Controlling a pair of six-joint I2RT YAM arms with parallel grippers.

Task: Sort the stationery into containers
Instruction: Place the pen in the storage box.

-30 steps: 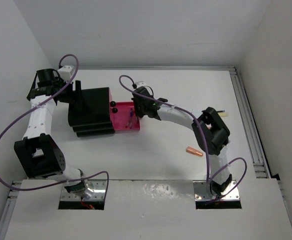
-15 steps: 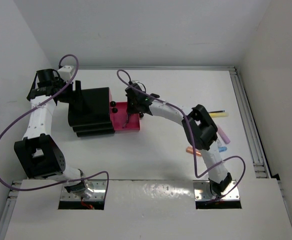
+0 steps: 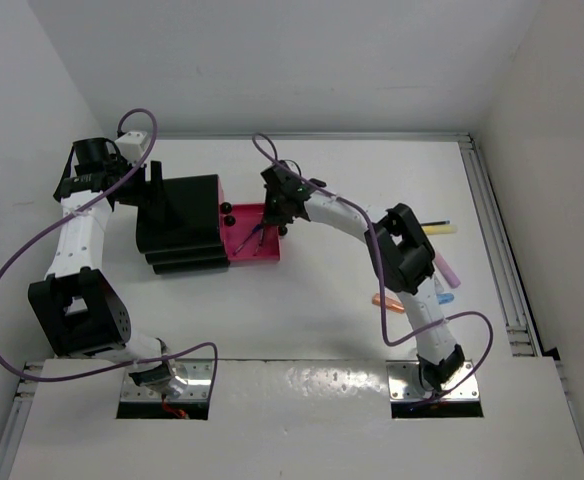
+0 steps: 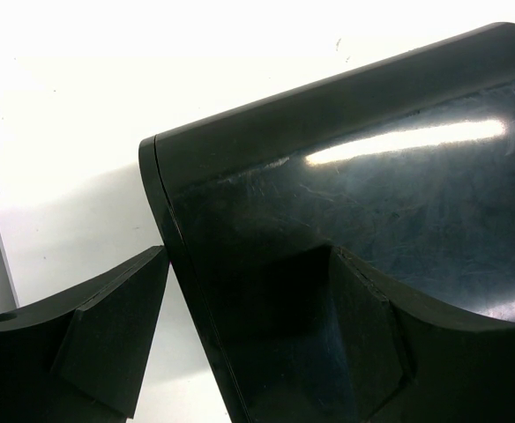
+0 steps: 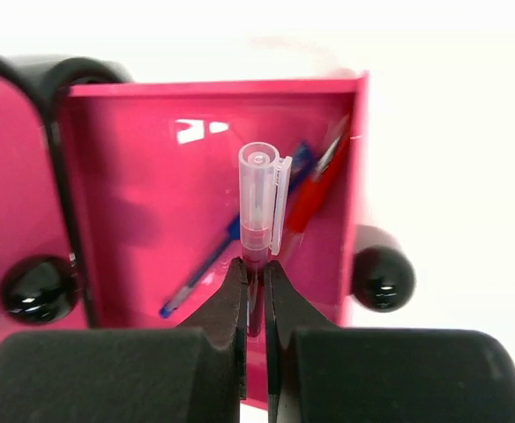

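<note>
Right gripper (image 5: 253,269) clamps a pen (image 5: 262,198), cap jutting past its tips above the drawer (image 5: 134,194). Left gripper (image 4: 240,352) gapes.

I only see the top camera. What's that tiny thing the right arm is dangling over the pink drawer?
Observer: The right wrist camera shows the right fingers shut on a pen with a clear cap, which sticks out over the open drawer.
Operator: Is the drawer empty?
Observer: No. A blue pen and a red pen already lie inside it, slanted, side by side.
Operator: What's the left arm doing behind the box?
Observer: Its wrist camera shows the left fingers wide open, with the black box edge between them and a gap beside one finger.
</note>
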